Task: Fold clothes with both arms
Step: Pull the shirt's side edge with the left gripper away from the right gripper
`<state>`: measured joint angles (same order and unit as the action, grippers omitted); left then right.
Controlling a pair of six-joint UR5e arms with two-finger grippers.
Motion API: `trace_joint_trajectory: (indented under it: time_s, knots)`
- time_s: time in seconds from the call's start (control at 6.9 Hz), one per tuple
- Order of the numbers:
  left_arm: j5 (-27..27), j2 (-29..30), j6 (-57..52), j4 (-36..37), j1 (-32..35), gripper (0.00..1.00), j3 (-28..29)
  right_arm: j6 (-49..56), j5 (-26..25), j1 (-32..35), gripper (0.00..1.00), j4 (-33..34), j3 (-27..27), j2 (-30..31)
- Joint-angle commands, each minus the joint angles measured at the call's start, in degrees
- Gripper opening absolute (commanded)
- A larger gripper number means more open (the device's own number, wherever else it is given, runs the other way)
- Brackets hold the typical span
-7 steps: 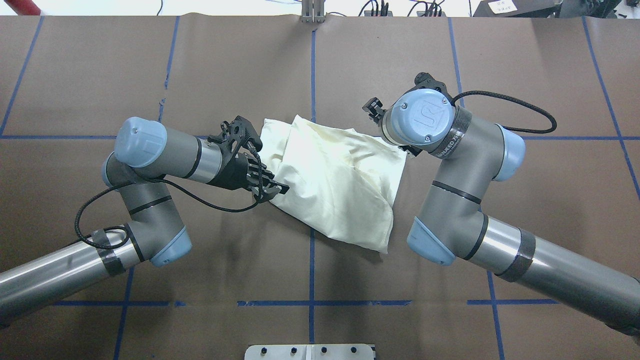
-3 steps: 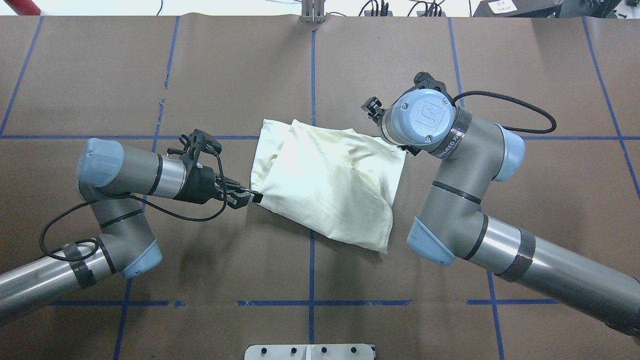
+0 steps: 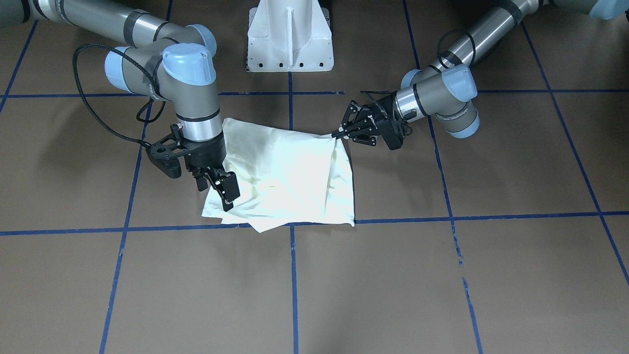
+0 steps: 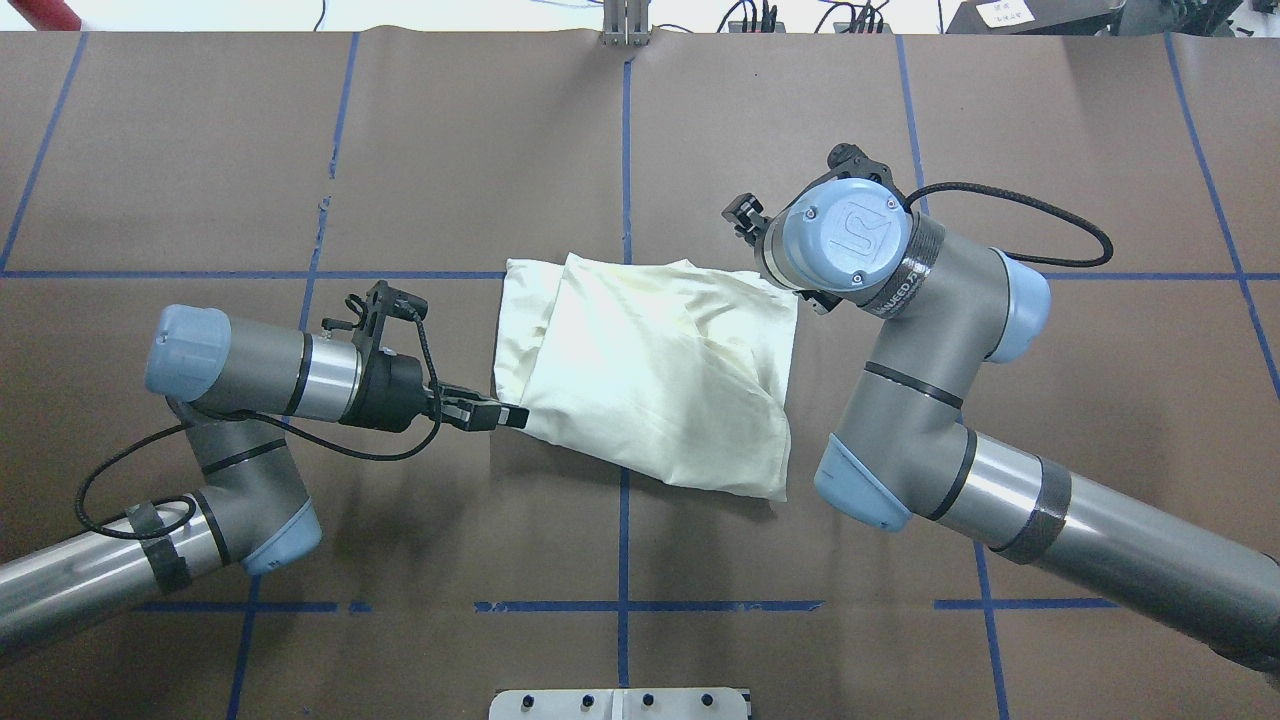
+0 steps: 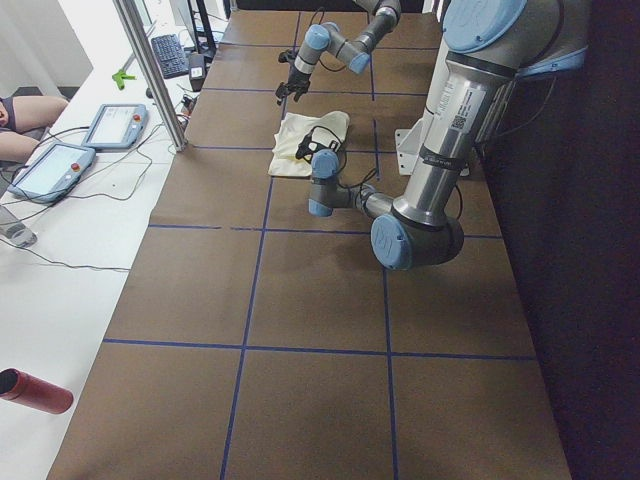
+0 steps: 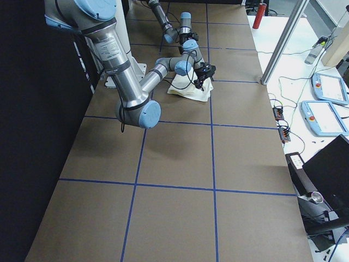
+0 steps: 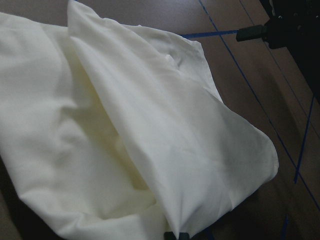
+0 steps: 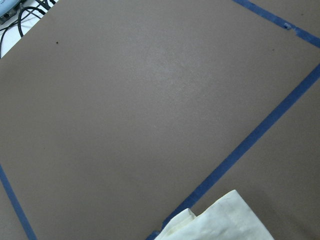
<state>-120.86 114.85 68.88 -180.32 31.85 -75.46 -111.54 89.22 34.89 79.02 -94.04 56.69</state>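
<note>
Cloth point(image 4: 650, 390) on table point(image 4: 200, 150) | white pedestal point(image 3: 290, 37) well apart | pendants point(image 5: 115, 125) off-table

Cloth point(image 4: 650, 380) on table point(image 4: 450, 150), between left claw point(image 4: 505, 415) and right claw point(image 3: 226, 194).

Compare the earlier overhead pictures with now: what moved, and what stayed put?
The left gripper drew back toward the robot's left, from over the edge of the cream cloth to its near-left corner, where its jaws are shut on the fabric. The cloth's left edge slid left with it. The right arm kept its pose at the cloth's far-right corner.
</note>
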Motion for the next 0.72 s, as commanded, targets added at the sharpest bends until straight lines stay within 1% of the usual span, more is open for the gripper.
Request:
trace_joint_trajectory:
  time_s: [0.0,0.14,0.58]
  knots:
    - [0.10,-0.41,9.82,-8.96,-0.91,0.00,3.54,0.09,-0.01,0.09,1.00,-0.10,0.00,0.09]
    - [0.10,-0.94,11.35,-9.96,-1.08,0.00,3.73,0.18,0.08,0.35,1.00,-0.10,0.00,0.00]
    - [0.27,-2.08,11.54,-8.57,-1.09,0.00,3.65,0.09,-0.01,0.35,1.00,-0.10,0.00,-0.09]
